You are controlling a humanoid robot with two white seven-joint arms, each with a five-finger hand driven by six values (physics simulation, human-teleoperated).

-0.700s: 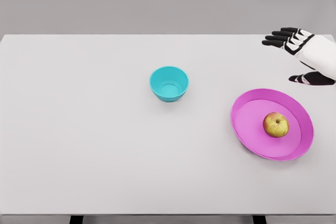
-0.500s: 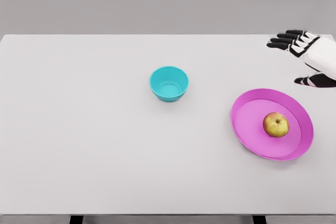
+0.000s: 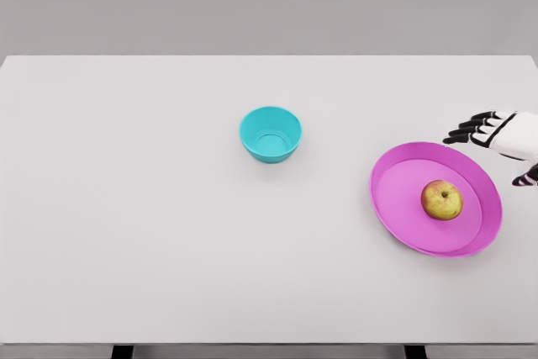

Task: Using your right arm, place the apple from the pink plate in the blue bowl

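One apple [image 3: 441, 199], one pink plate [image 3: 395, 208], one blue bowl [image 3: 270, 134], one right hand [image 3: 498, 134].

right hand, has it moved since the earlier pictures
Yes. The right hand has dropped down the picture toward the pink plate, now beside its upper right rim.

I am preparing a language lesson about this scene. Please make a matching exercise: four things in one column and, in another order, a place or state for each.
Things:
1. apple
2. blue bowl
3. pink plate
4. right hand

Places or states:
A. empty, near the table's middle
B. open, at the right edge of the picture
C. lying on the plate
D. on the table, right of the bowl

Pairs: 1-C, 2-A, 3-D, 4-B
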